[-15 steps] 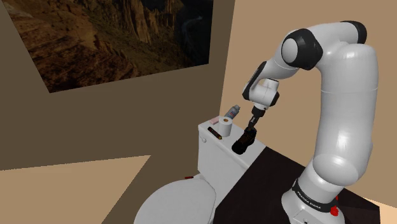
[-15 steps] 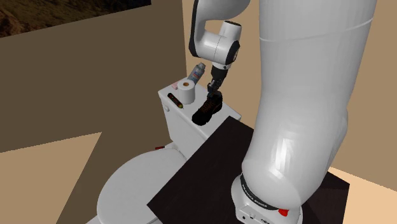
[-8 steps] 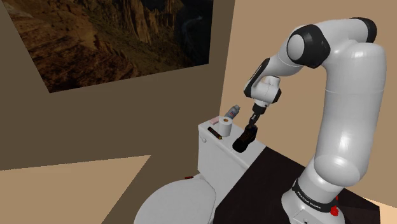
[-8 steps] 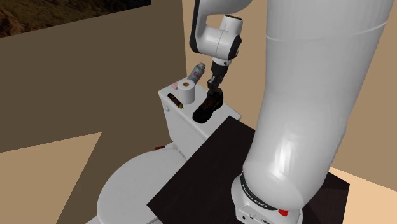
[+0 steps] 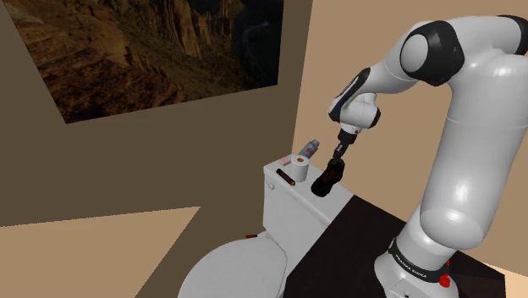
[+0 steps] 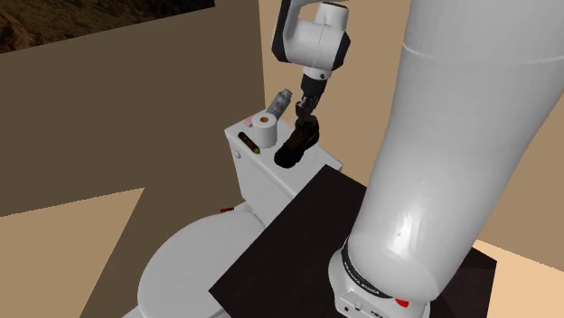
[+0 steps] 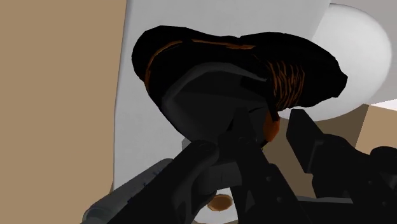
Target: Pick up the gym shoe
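The gym shoe (image 5: 326, 179) is black with brown-orange trim and hangs tilted, toe down, just above the white toilet tank lid (image 5: 311, 201). My gripper (image 5: 338, 158) is shut on the shoe's collar from above. From the second exterior view the shoe (image 6: 299, 145) dangles under the gripper (image 6: 308, 113) over the tank lid (image 6: 321, 161). Seen from the wrist, the shoe (image 7: 254, 60) spreads across the view and the black fingers (image 7: 251, 149) clasp its rim.
On the tank lid stand a toilet paper roll (image 6: 264, 127), a grey spray can (image 6: 281, 100) by the wall, and a dark pen-like stick (image 6: 249, 142). The toilet seat (image 5: 233, 269) lies below. The dark stand top (image 5: 364, 237) borders the tank.
The arm has risen and swung toward the shoulder view's right; the shoe has come up off the tank lid, still clasped, and tilted a little more.
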Robot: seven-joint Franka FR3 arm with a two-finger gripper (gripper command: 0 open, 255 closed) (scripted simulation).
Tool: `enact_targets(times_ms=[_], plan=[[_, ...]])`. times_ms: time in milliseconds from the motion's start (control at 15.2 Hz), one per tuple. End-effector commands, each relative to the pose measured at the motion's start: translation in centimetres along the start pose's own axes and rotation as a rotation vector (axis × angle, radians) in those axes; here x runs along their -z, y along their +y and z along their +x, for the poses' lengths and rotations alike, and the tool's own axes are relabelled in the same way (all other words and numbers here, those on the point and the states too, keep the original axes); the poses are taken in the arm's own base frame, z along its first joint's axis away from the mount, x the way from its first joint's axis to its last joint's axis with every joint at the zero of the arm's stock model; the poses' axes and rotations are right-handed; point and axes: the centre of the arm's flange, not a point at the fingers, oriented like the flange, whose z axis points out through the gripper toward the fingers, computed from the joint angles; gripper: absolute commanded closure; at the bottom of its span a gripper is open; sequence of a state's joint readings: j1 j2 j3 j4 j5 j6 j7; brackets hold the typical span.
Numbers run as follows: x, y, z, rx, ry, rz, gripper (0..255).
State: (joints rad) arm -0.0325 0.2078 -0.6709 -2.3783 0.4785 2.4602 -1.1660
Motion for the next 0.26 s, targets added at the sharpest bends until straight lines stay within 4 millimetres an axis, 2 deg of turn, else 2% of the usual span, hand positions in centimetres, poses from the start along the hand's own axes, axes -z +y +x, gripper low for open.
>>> enact_targets(times_ms=[0,198], plan=[[0.97,-0.19,0.12,0.000,0.001,-0.001,255],[1.57,-0.27,0.18,0.000,0.001,-0.001,255]])
